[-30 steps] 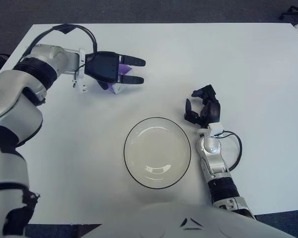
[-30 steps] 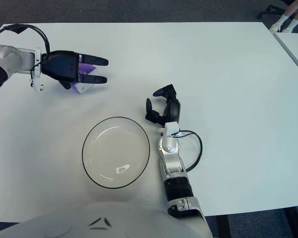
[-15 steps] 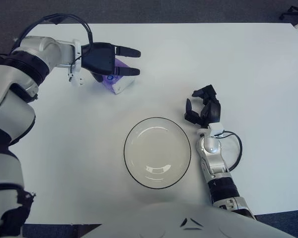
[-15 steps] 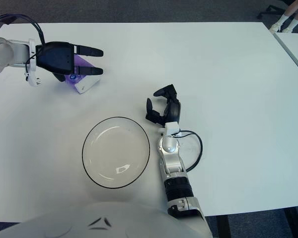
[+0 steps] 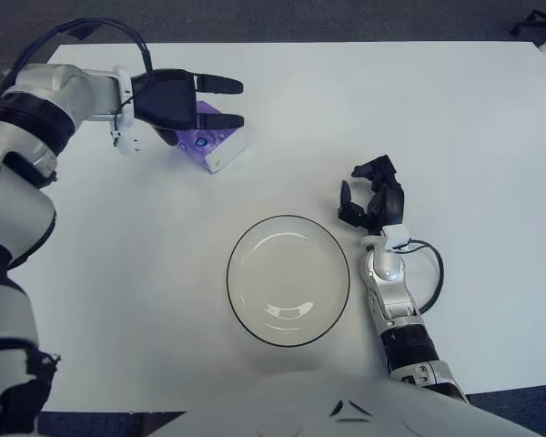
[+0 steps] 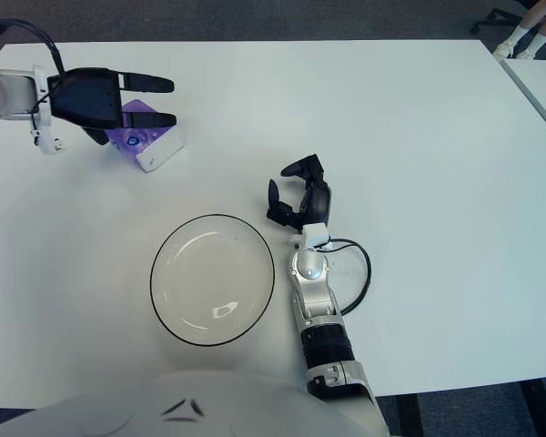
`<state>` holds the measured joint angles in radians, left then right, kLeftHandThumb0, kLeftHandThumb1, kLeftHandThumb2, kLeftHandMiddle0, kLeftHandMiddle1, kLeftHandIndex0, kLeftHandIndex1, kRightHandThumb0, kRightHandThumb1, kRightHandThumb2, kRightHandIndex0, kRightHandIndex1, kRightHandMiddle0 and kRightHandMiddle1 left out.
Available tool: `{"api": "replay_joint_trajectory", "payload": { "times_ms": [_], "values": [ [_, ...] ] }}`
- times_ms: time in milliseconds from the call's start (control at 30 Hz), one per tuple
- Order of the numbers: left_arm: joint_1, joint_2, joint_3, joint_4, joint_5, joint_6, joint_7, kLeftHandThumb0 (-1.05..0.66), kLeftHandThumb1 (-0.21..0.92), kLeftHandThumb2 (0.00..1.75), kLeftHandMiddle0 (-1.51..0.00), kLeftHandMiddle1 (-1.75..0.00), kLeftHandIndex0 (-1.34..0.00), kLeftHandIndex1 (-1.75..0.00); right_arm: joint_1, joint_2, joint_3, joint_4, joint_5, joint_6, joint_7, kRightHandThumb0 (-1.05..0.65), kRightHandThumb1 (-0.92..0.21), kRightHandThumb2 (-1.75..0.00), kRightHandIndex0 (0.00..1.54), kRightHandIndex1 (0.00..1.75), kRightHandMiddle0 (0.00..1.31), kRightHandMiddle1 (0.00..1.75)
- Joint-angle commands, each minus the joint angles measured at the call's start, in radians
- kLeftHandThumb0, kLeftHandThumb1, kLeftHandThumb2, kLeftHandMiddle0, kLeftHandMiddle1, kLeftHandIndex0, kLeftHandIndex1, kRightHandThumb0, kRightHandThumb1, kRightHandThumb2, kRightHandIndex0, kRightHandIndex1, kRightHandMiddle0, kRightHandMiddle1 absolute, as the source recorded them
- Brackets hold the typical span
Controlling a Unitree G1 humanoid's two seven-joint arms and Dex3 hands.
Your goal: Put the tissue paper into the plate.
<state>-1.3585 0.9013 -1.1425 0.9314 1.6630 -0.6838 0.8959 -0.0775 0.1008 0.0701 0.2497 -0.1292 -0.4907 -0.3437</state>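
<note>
Purple tissue pack lies on the white bench, well apart from the plate, with the left robot hand hovering open-fingered and empty above it, so grasping seems next; the right robot hand sits curled beside the plate.

Probably an office or lab: large white table, grey carpet floor, chair base.

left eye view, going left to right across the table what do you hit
left robot hand → purple tissue paper pack, partly under that hand's fingers → glass plate → right robot hand, all on the white table.
</note>
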Motion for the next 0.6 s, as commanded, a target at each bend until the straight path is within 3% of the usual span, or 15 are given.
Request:
{"api": "replay_joint_trajectory", "payload": {
  "times_ms": [0,567],
  "values": [
    [0.008,0.021,0.008,0.017,0.003,0.019,0.003,-1.05,0.91,0.47,0.0,0.0,0.0,0.0,0.102,-0.019,-0.011,0.161,-0.018,-0.021,0.009,-0.01,-0.38,-1.13,0.68,1.37,0.46,1.75],
    [0.076,-0.037,0.036,0.108,-0.09,0.054,-0.112,-1.05,0.89,0.43,0.0,0.0,0.0,0.0,0.106,-0.018,-0.014,0.161,-0.023,-0.038,0.009,-0.01,-0.38,-1.13,0.68,1.38,0.44,1.75]
  ]
}}
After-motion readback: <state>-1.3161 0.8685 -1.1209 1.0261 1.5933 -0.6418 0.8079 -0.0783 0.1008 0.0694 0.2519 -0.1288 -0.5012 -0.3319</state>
